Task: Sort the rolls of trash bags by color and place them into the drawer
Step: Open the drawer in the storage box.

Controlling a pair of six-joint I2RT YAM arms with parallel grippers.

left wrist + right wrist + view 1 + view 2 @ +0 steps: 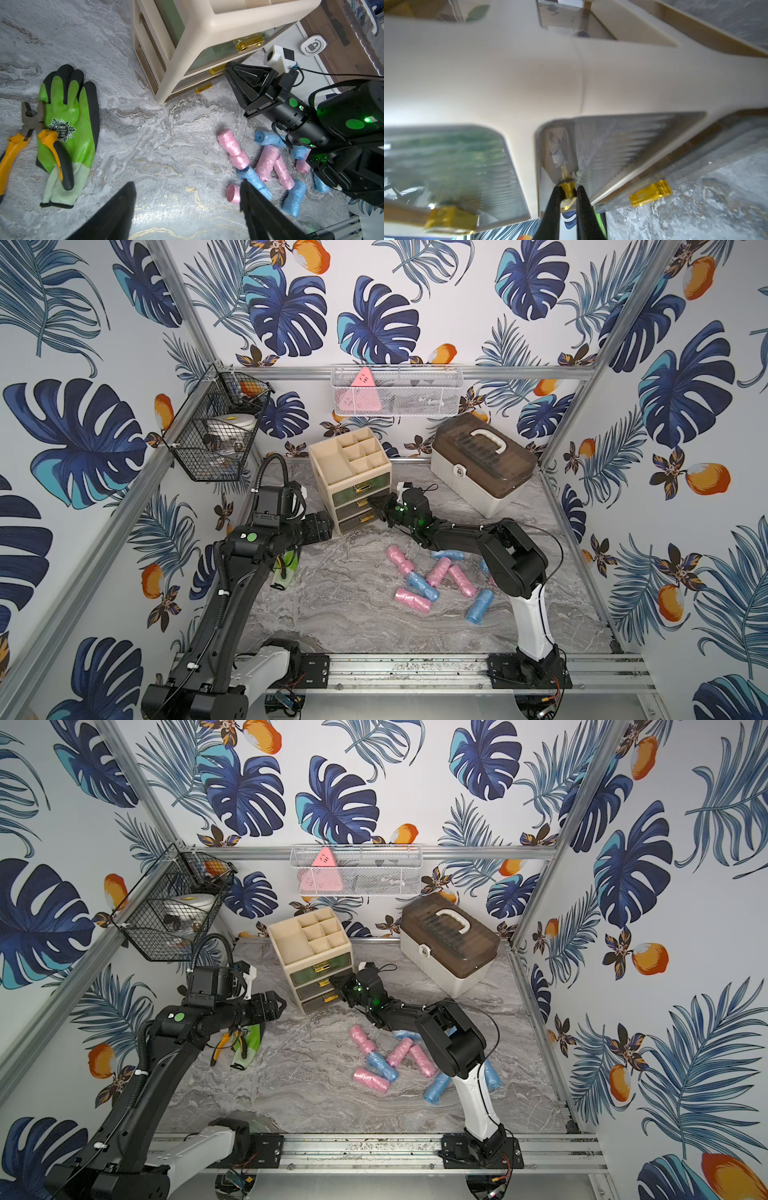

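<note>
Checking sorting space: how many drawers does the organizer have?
3, stacked in the organizer front: top drawer, green-tinted; middle drawer, its handle pinched by the right gripper; bottom drawer, nearest the table. None look hidden.

Pink, blue rolls (pixel 438 572) — gold handle (pixel 568 189)

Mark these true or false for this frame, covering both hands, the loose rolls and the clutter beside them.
1. The right hand pinches the middle drawer's gold handle. True.
2. The left hand holds a pink roll. False: it hovers open and empty.
3. Green rolls lie loose on the table. False: the table shows only pink rolls and blue rolls.
4. One handle of the pliers lies across the green glove. True.
</note>
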